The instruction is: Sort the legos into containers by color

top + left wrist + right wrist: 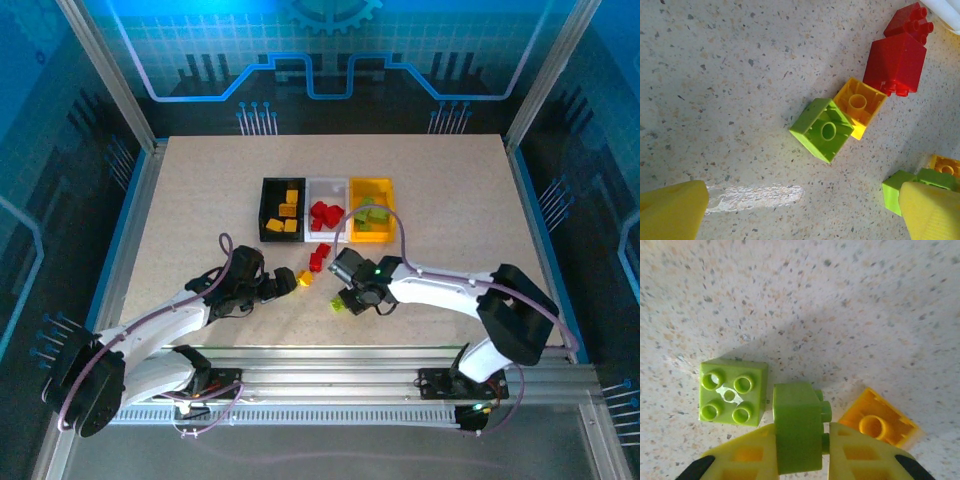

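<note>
A small lime-green plastic lego brick (797,425) is clamped on its side between the yellow fingers of the right claw (801,452), close to the speckled worktop (840,300). Just beside it lie a second lime brick (732,391), studs up, and an upturned orange-yellow brick (879,423). The left claw (800,215) hangs spread wide, gripping nothing, near two red bricks (895,62). Beyond stand the black plastic bin (267,212) holding orange-yellow pieces, the white bin (327,184) holding red, and the yellow bin (372,184) holding green
</note>
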### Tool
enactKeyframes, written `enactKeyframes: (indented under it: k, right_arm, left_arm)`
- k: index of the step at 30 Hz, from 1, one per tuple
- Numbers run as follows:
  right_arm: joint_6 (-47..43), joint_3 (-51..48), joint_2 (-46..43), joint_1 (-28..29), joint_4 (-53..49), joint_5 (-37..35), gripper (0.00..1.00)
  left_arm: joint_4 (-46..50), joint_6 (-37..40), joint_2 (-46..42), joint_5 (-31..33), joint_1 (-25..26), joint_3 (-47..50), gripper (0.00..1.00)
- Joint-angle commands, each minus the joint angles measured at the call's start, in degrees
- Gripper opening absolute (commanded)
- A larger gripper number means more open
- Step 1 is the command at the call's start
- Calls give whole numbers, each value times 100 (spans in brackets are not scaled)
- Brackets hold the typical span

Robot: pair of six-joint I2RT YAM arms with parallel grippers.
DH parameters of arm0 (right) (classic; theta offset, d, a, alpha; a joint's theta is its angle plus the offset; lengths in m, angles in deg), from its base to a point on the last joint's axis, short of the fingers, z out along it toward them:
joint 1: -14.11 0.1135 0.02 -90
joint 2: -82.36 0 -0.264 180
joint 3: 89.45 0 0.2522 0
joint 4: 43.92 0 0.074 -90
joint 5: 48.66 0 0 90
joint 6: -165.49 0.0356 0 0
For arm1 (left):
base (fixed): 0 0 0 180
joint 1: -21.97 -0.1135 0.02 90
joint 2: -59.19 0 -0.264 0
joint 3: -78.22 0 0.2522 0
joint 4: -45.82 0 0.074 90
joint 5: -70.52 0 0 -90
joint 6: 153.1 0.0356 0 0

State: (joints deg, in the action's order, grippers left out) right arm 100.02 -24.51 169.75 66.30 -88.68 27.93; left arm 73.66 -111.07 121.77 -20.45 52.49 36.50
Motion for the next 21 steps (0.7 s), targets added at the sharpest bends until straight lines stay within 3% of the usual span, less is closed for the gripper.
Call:
enactKeyframes:
  k: [1,7,13,21]
  right_arm:
    - [-13,53,-632,-296,-300,-301,21]
    - [-29,1096,-805,-1654,-450,-500,21]
    - [-57,2619,814,-2399,-457,-546,22]
    - [34,4514,2650,-2704,-945,-655,26]
  left_arm:
    - [32,-17,48,-88,-35,-113,99]
    - [-2,-51,43,-123,-36,-113,99]
    - [78,-47,50,-149,-36,-238,99]
    - [211,-72,-117,-118,-28,-306,99]
